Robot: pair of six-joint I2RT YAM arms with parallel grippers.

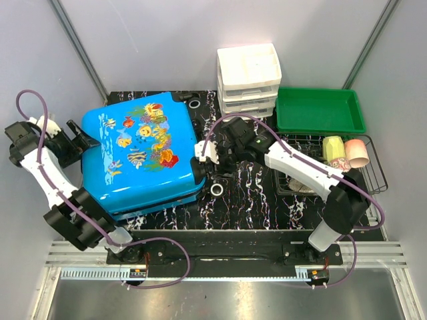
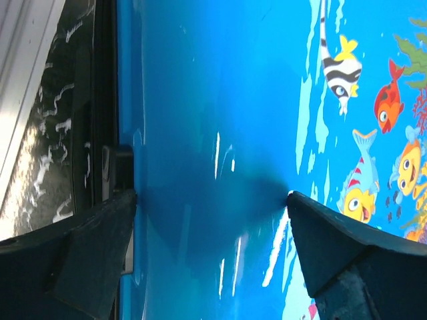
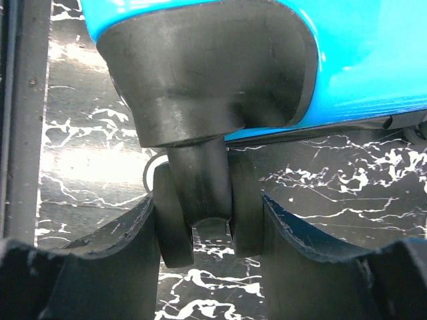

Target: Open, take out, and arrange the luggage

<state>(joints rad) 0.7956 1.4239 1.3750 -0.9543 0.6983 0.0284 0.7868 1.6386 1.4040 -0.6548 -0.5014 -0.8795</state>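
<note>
Your right gripper (image 3: 208, 208) is half closed, pinching a black wheel (image 3: 175, 227) at the right end of the luggage (image 1: 143, 157). Your left gripper (image 2: 210, 197) is spread wide and empty at the lid's opposite edge. The blue case lies flat and shut between the arms, print side up, its length running across the table. You'll find no readable brand or writing, only the fish print.

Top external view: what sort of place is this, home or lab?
Probably a lab test cell: plain grey walls, left arm and right arm bolted to a rail at a marbled table, staged props: blue luggage, white drawer organiser, green tray.
</note>
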